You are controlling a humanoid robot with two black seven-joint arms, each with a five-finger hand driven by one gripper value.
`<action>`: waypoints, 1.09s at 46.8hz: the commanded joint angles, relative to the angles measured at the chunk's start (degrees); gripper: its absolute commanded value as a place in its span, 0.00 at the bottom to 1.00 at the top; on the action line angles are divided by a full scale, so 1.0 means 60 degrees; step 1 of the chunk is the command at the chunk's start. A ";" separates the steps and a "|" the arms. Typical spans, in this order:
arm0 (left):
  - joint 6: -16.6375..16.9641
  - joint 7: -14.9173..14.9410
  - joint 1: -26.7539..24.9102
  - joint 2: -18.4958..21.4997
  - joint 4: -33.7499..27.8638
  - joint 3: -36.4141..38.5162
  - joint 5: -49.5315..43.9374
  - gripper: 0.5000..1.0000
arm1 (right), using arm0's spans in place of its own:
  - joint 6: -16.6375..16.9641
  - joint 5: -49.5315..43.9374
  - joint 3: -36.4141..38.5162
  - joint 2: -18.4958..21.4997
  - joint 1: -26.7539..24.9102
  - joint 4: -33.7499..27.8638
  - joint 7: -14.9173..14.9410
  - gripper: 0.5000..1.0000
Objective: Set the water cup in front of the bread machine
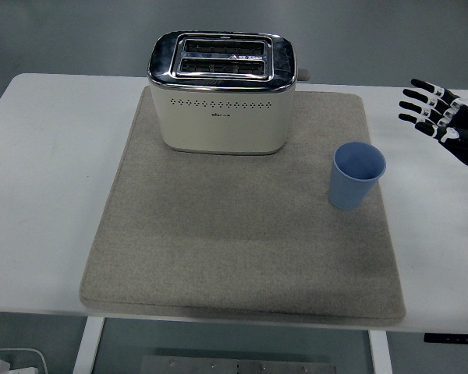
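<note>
We see a plain light-blue plastic cup (357, 174) upright on the grey felt mat (242, 249), right of the cream two-slot toaster (222, 93); our right hand (441, 117), fingers spread, hovers empty nearby.

White table (47, 156) under one beige felt mat (234, 249)

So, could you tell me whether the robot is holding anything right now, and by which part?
Nothing is held. The right hand hovers open, fingers spread, apart from the blue cup, which stands upright on the mat.
</note>
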 commanded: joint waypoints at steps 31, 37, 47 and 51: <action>-0.0003 0.0000 0.0001 0.0000 0.0002 0.0000 0.0000 1.00 | -0.1160 -0.2719 -0.0009 -0.0131 -0.1121 0.1458 0.1064 0.86; -0.0003 0.0000 0.0001 0.0000 0.0002 0.0000 0.0000 1.00 | -0.1806 -0.2939 -0.0009 0.0222 -0.1121 0.1487 0.1064 0.86; 0.0012 0.0000 0.0001 0.0000 0.0002 0.0000 0.0000 1.00 | -0.1850 -0.2939 -0.0009 0.0251 -0.1077 0.1487 0.1064 0.86; -0.0003 0.0000 0.0001 0.0000 0.0002 0.0000 0.0000 1.00 | -0.1835 -0.2939 -0.0009 0.0266 -0.1091 0.1487 0.1064 0.86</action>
